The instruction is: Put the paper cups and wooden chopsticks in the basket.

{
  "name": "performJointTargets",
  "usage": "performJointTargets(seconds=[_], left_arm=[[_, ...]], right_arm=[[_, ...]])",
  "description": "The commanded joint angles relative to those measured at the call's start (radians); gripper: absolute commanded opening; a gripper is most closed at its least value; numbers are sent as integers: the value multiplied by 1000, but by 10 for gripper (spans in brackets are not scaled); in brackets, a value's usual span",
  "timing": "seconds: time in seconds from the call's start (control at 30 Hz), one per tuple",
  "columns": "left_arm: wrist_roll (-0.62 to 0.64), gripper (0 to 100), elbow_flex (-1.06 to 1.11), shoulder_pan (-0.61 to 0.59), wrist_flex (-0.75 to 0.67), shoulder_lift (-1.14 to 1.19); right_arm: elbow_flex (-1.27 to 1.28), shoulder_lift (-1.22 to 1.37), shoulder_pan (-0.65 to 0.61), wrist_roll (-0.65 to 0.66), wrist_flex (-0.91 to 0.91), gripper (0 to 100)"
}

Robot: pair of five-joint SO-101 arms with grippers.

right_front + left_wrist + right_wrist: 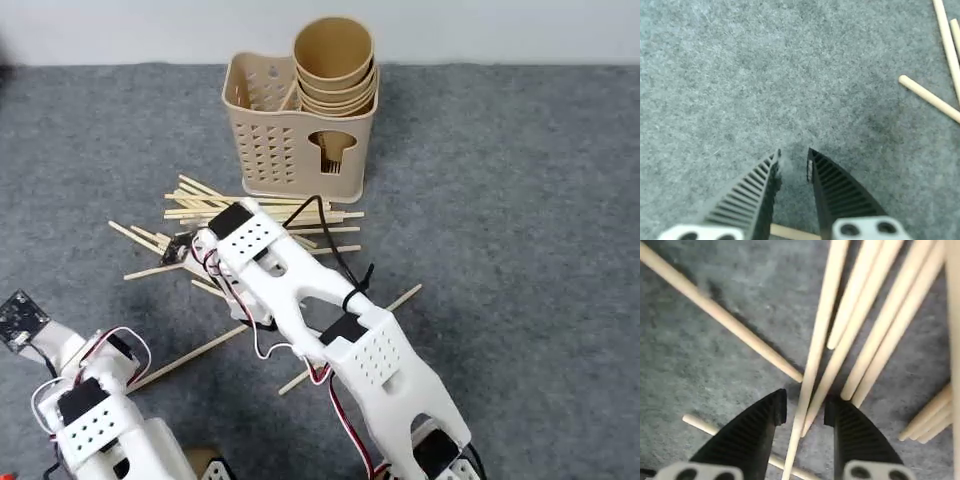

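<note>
Right gripper [805, 407] part-open, straddling two chopsticks [816, 355] in the pile at high view's centre-left, nothing clamped. They look light, stiff and rolly, so pinch mid-length. Left gripper [793, 156] barely open, empty.

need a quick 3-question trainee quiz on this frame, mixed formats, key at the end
1. True or false: the paper cups sit stacked in the basket.
2. What lies between the open jaws of the right gripper? A) two chopsticks B) a cup C) nothing
3. Fill in: the left gripper hangs open over bare grey ____.
Key: 1 true; 2 A; 3 carpet.
</note>
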Motion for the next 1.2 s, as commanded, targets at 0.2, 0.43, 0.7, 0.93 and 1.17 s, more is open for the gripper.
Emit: performJointTargets(seconds=[0.2,0.43,0.7,0.93,1.17], left_arm=[[-11,88,-5,-3,-18,-2],[-11,88,-5,-3,-14,-2],[-11,88,-5,-3,-14,-2],[-11,88,-5,-3,-14,-2],[-11,88,-5,0,-14,-2]], right_arm=[[-32,-59,-5,-6,2,132],[-32,-48,-5,-8,-2,118],[-32,-59,-2,-8,4,7],[-32,-122,-1,-2,19,7],[-31,-220,-1,0,114,7]])
